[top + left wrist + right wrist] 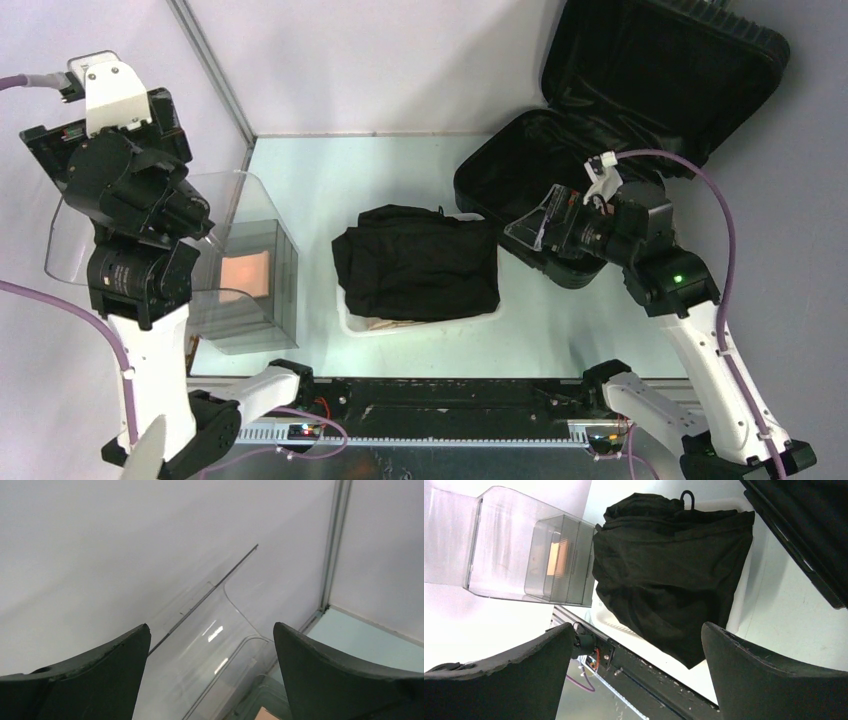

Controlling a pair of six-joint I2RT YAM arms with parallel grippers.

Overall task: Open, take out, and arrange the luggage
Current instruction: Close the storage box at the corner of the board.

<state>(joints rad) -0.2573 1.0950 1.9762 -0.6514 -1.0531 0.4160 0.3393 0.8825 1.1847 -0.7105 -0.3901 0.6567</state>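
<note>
A robotics lab: white panel walls (400, 60), aluminium frame post (210, 68), pale table (310, 180).

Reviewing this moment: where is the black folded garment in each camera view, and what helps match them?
Top external: black folded garment in the middle of the picture.
Left wrist: not in it.
Right wrist: garment fills the upper middle.
Shared landmark: the clear plastic box with its raised lid, seen in the left wrist and right wrist views too.

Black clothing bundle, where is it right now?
In the top view the bundle lies mid-table on a white basket, between the clear box to its left and the open suitcase to its right.
</note>
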